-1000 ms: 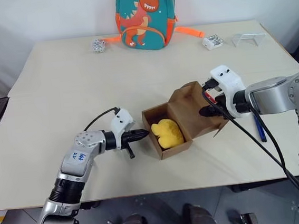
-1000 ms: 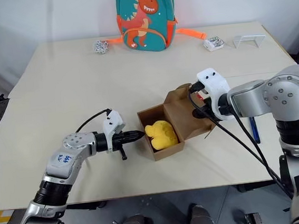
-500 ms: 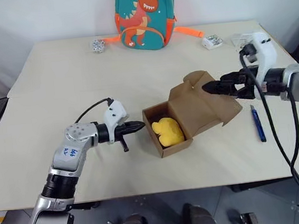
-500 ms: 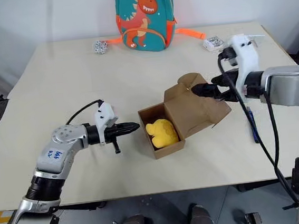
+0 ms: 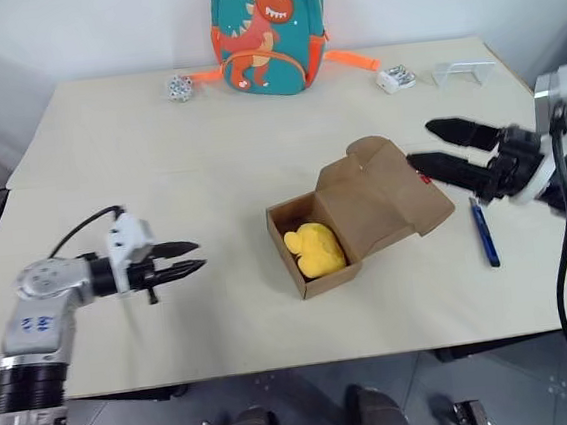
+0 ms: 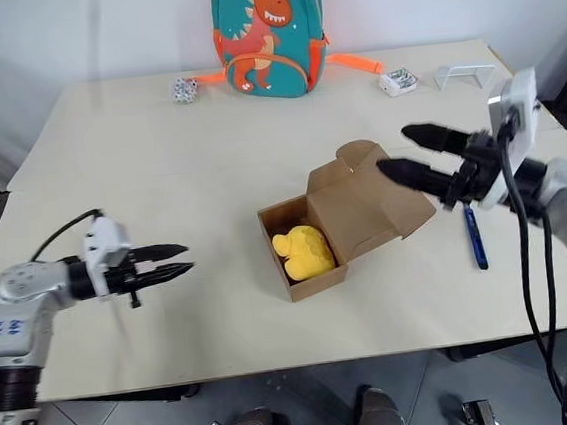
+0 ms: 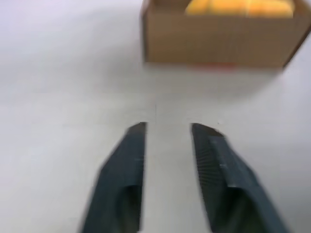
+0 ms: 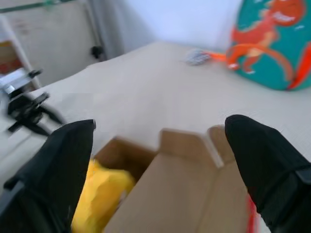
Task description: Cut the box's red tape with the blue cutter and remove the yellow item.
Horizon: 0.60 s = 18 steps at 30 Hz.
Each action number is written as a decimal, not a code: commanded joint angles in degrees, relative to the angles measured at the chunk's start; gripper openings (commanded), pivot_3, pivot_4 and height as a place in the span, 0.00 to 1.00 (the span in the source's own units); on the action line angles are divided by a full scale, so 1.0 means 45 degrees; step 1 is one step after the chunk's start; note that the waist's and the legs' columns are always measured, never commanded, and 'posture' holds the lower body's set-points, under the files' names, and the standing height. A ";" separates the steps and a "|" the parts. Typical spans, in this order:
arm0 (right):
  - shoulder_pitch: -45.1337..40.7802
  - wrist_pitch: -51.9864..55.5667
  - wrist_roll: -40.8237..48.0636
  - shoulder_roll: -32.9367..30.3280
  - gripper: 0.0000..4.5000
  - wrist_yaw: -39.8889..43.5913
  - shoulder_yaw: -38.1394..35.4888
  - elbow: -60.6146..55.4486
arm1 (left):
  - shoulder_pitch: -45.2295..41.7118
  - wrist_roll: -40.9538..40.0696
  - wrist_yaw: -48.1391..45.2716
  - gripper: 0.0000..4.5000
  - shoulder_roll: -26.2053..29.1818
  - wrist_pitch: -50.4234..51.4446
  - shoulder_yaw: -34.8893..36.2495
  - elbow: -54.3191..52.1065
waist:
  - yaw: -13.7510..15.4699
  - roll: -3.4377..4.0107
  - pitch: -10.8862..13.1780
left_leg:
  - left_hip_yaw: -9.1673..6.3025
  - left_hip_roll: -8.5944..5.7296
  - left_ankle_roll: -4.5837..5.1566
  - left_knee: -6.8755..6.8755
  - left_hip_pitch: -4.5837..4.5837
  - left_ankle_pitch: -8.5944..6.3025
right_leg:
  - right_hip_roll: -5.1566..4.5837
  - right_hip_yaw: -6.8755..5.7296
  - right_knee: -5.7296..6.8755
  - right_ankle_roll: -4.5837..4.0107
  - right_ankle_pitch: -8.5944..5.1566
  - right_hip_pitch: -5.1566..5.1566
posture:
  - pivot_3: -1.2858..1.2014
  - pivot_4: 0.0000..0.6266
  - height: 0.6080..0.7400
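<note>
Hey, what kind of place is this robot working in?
Probably an indoor lab or test room: a plain beige table against a bare white wall, staged with props: an open brown cardboard box, a teal dinosaur backpack and a dark-blue pen-like cutter.

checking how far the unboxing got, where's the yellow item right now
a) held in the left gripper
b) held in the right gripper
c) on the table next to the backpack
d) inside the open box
d, the yellow item sits inside the box, whose lid is flipped back, while the left gripper and right gripper are both open, holding nothing, and clear of it.
</note>
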 commanded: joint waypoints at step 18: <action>0.4466 -0.5712 -0.0889 0.0727 1.00 0.4510 -0.0922 -0.2037 | -0.6278 0.0157 -0.0898 1.00 -0.0343 0.5771 -0.4773 -0.2741 | 0.0498 -0.0062 0.0033 | -0.0025 -0.0007 0.0000 0.0066 0.0026 -0.0001 | 0.0001 0.0007 0.0047 0.0001 0.0002 0.0053 | 0.52 0.24 1.00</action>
